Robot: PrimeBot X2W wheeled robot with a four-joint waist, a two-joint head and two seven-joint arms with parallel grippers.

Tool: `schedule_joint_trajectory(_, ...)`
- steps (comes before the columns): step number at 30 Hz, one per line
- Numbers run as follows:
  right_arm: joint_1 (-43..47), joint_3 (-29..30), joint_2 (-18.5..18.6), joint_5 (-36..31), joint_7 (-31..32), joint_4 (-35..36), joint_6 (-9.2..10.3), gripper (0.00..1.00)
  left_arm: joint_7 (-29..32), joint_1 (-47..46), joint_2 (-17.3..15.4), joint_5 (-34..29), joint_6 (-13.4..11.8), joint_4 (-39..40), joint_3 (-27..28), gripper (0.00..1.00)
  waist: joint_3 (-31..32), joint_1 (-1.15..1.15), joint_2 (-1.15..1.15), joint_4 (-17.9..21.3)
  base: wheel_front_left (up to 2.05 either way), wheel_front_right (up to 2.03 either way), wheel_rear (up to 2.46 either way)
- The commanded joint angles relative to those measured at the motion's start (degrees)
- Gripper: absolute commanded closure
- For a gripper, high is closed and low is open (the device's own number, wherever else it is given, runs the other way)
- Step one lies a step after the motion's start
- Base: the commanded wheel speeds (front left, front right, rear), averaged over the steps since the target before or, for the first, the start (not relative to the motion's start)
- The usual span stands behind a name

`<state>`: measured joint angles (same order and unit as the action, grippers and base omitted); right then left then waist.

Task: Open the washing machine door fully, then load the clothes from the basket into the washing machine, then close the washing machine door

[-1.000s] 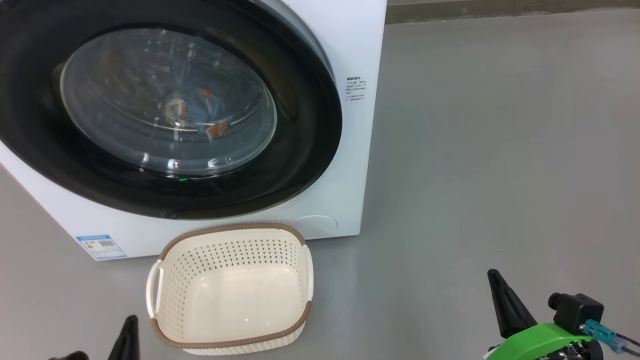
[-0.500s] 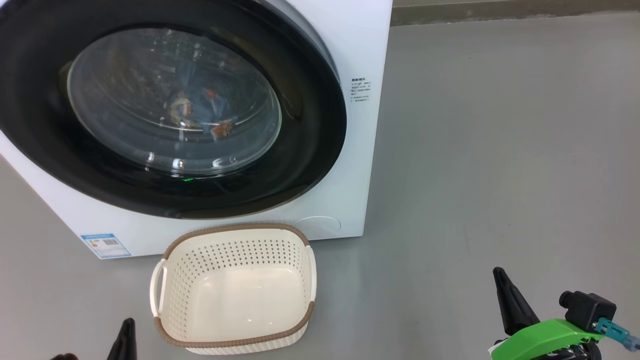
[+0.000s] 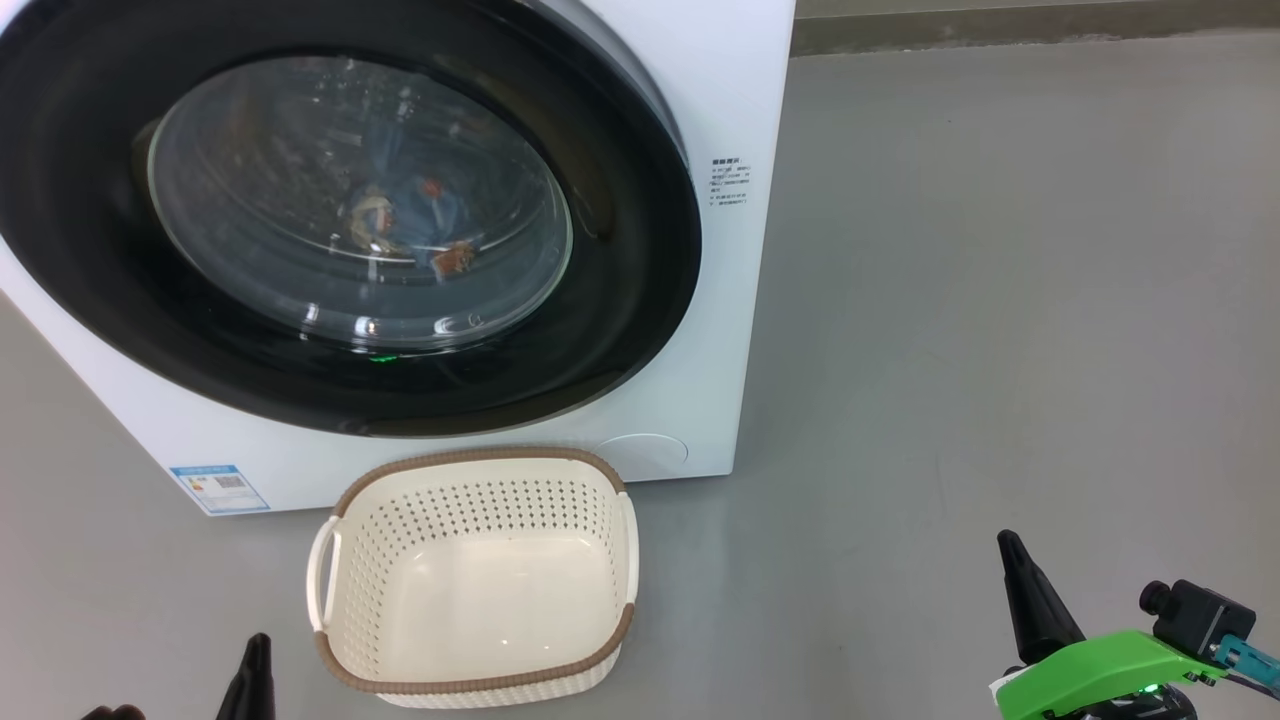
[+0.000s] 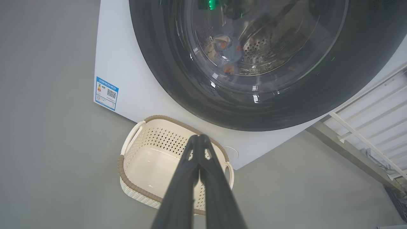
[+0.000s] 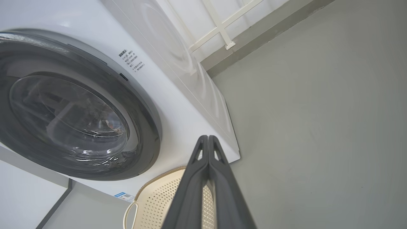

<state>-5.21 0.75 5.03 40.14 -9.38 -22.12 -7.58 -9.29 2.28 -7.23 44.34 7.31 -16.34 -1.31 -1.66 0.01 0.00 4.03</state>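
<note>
The washing machine door (image 3: 360, 200) sits shut against the white washing machine (image 3: 720, 90), and the blue printed clothes (image 3: 410, 215) show through its glass, inside the drum. The cream basket (image 3: 470, 457) stands on the grey floor (image 3: 1000, 300) just in front of the machine, below the door. The left gripper (image 4: 199, 137) hangs near the basket's left side, the right gripper (image 5: 208, 137) well off to its right. On both, the fingers are pressed together, holding nothing.
</note>
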Motion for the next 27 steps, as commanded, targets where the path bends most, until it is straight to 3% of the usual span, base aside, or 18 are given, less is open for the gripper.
schedule_joint_trajectory(1,-1.3,0.2,0.1,2.2,0.6,1.8,0.02,1.00,0.6,-2.4,-0.6,1.7,-0.1,1.4,1.3,1.00,0.0,-0.01,0.00,-0.1,0.00,0.00,0.00)
schedule_joint_trajectory(27,-1.4,1.7,-0.5,15.9,4.8,3.4,0.04,1.00,4.8,-4.2,0.8,14.4,0.0,1.6,3.1,1.00,0.5,-0.01,0.00,-1.2,0.00,0.00,0.00)
